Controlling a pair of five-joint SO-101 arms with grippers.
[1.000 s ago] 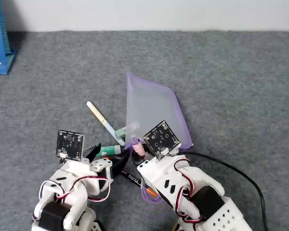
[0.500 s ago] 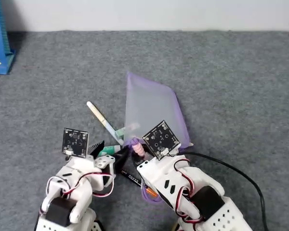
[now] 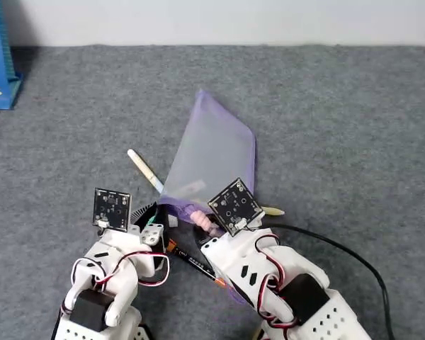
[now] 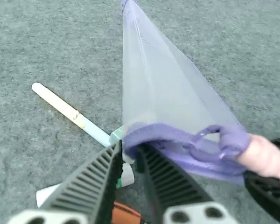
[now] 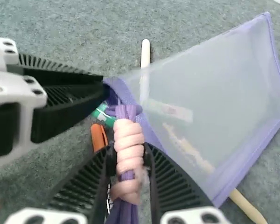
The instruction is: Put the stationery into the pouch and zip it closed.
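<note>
Purple mesh pouch (image 3: 214, 152) lies mid-table on the grey mat (image 3: 340, 106) in the high view. It looks tilted up, with its mouth at the near end between your two arms. A white-and-blue pen (image 3: 143, 170) lies on the mat just left of it. A black pen (image 3: 193, 263) with an orange tip lies nearer, between the arms. The tip of a wooden pencil (image 3: 272, 210) pokes out on the right, and the right arm hides the rest.

In the left wrist view, your left gripper (image 4: 129, 153) is pinched together on the pouch's purple rim. This likely anchors the mouth so the zip has something to pull against. The pink zipper pull (image 4: 266, 156) sits along the rim to the right.

In the right wrist view, your right gripper (image 5: 128, 156) is clamped on that zipper pull, placed to draw it along. Through the mesh you can make out a pale label and a pencil-like streak. Whether they lie inside or beneath the pouch cannot be told. The bunched rim hides how far the zip is open. With pens on the mat, filling looks unfinished.
</note>
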